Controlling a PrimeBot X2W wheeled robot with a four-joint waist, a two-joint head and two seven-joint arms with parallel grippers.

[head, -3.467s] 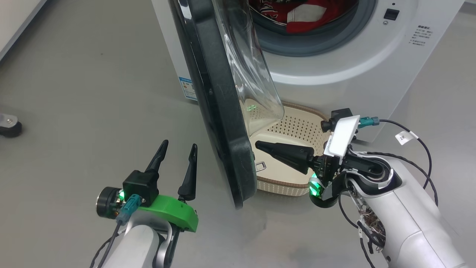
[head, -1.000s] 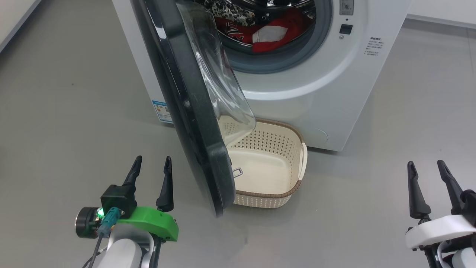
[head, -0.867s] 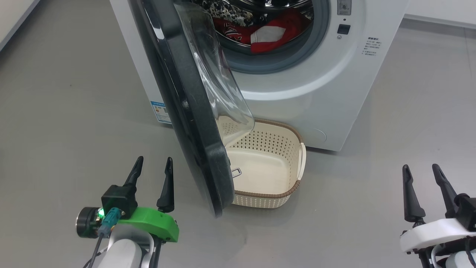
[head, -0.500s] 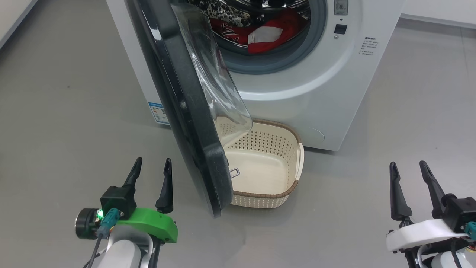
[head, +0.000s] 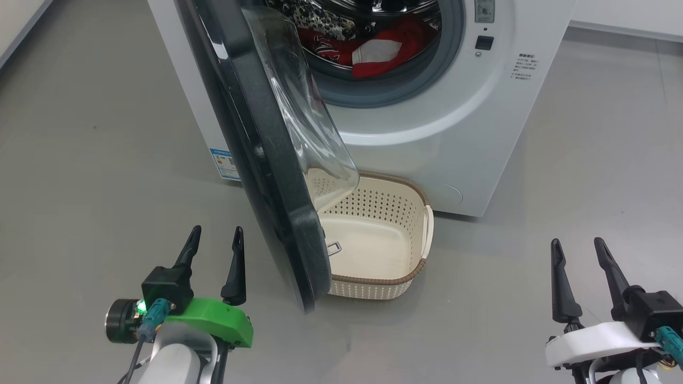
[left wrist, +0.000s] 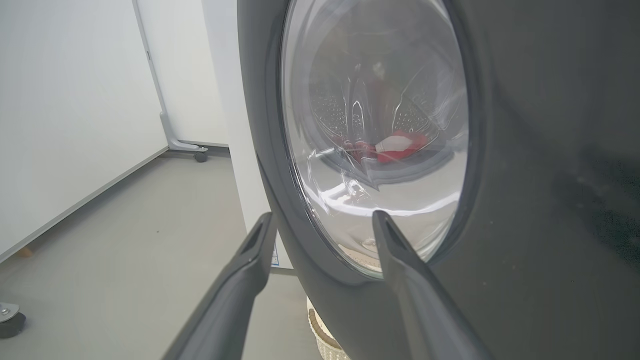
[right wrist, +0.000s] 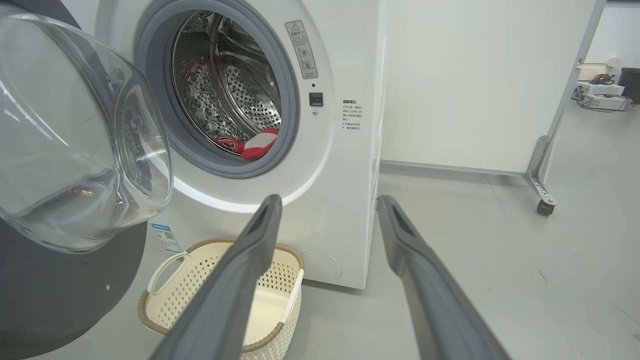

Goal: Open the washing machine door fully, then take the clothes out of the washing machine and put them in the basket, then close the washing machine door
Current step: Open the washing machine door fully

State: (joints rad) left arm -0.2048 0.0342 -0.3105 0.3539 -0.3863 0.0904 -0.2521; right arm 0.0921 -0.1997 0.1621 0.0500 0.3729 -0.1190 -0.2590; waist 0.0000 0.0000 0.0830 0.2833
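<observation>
The washing machine (head: 427,122) (right wrist: 345,165) stands ahead with its door (head: 256,154) (left wrist: 525,175) (right wrist: 75,150) swung out towards me, edge-on in the head view. Red clothes (head: 379,50) (right wrist: 252,144) lie in the steel drum. The cream basket (head: 411,277) (right wrist: 165,315) sits on the floor in front of the machine, partly under the door, with nothing in it. My left gripper (head: 215,239) (left wrist: 322,220) is open, just left of the door's outer face. My right gripper (head: 576,244) (right wrist: 327,202) is open and holds nothing, well right of the basket.
Grey floor (head: 96,160) spreads around the machine. A white partition on a castor leg (right wrist: 542,175) stands to the right of the machine. Another panel foot with a castor (left wrist: 192,150) is at the left, and a castor (left wrist: 10,320) on a metal foot stands near the left arm.
My right gripper pulled back from the door's inner side to the lower right. The head camera has drawn back and shifted, showing more of the drum. The door stands about as before.
</observation>
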